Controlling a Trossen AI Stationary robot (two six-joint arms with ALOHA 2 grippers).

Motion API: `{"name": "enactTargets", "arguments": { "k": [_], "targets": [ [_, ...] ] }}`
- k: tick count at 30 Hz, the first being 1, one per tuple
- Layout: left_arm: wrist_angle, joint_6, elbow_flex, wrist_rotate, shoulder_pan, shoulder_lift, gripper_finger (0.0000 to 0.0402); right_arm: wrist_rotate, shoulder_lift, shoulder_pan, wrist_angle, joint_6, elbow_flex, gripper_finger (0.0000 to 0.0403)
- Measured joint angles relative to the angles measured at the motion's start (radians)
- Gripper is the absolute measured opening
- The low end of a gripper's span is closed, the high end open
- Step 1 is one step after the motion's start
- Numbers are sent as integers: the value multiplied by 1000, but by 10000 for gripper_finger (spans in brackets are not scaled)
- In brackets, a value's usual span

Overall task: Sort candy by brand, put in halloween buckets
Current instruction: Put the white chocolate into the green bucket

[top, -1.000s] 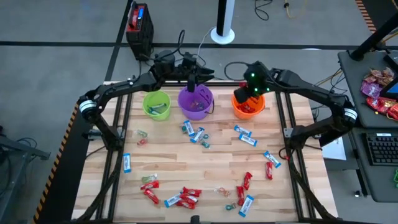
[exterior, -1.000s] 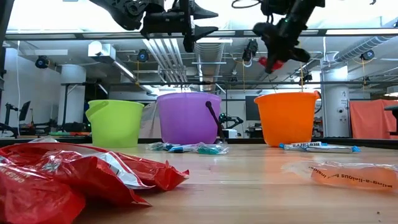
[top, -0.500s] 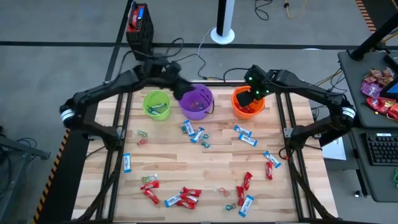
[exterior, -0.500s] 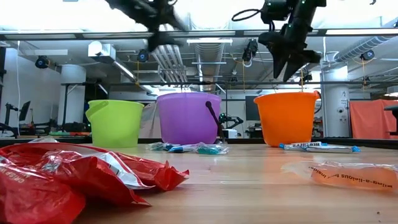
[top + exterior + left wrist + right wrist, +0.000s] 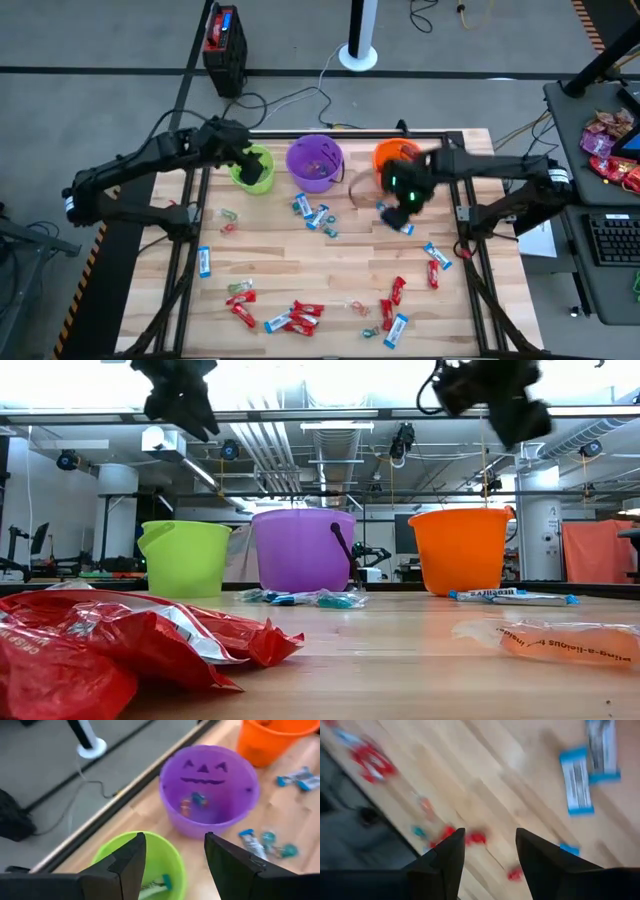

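Note:
Three halloween buckets stand in a row at the table's far side: lime green [image 5: 243, 158], purple [image 5: 315, 163] and orange [image 5: 385, 158]. Candy in red wrappers [image 5: 300, 316] and blue-and-white wrappers [image 5: 313, 213] lies scattered over the wooden table. My left gripper [image 5: 254, 170] hangs open and empty above the green bucket [image 5: 150, 870], with the purple bucket [image 5: 210, 790] beyond it. My right gripper [image 5: 405, 198] hangs open and empty just on the near side of the orange bucket, above a pair of blue-and-white candies [image 5: 397, 220]. The right wrist view shows such a candy [image 5: 576, 782] on the wood.
A crumpled red wrapper [image 5: 100, 650] and a pale orange one [image 5: 560, 640] lie close to the low camera. Black frame rails [image 5: 192, 210] run along the table's left and right sides. A heap of pink-red candy bags [image 5: 610, 145] and a keyboard [image 5: 612, 238] sit on a desk at the right.
My left gripper has swung from above the purple bucket toward the table's left, to above the green bucket, tipping more downward. My right gripper has opened above the orange bucket, its red candy gone from the fingers, then moved toward the near edge over the blue-and-white candies.

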Motion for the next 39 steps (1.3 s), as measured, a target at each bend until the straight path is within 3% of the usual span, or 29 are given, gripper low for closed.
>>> {"name": "enactTargets", "arguments": {
  "k": [3,6,9,16,23,33,39],
  "targets": [
    [79,9,-55,-14,0,-48,185,26,15,70,3,73,-65,176],
    [131,43,-93,3,0,-88,185,125,36,106,6,83,-146,181],
    [166,82,-124,33,0,-115,185,137,51,100,32,37,-225,187],
    [191,158,-119,38,-1,-124,185,168,43,99,306,-147,-388,199],
    [194,162,-119,30,0,-145,185,375,46,97,377,-96,-499,201],
    [285,163,-118,30,0,-119,185,399,49,77,525,-68,-643,200],
    [288,167,-118,30,0,-83,185,412,48,77,601,-49,-698,179]
  ]
}}
